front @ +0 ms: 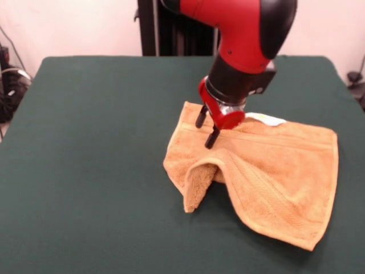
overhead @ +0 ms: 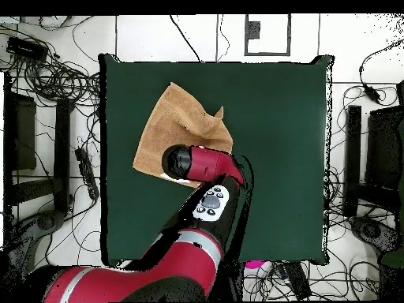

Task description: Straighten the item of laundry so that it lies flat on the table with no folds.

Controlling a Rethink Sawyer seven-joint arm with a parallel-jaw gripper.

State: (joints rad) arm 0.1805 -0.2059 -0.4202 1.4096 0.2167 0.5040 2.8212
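The orange-tan towel [front: 268, 171] lies on the right half of the dark green table [front: 91, 171]. Its left near corner is folded under and stands up in a raised pleat [front: 199, 185]. A white tag [front: 267, 119] shows at its far edge. My gripper [front: 206, 128] points down over the towel's far left part, with its two black fingers apart and nothing between them. I cannot tell whether the tips touch the cloth. In the overhead view the towel [overhead: 177, 118] lies at the upper left of the table [overhead: 276, 158], and the red wrist [overhead: 197, 163] hides the gripper.
The black pedestal column [front: 171, 28] stands behind the table's far edge. Cables and black gear [front: 8, 85] lie off the table's left side. In the overhead view, cables [overhead: 55, 87] and equipment surround the table on the floor.
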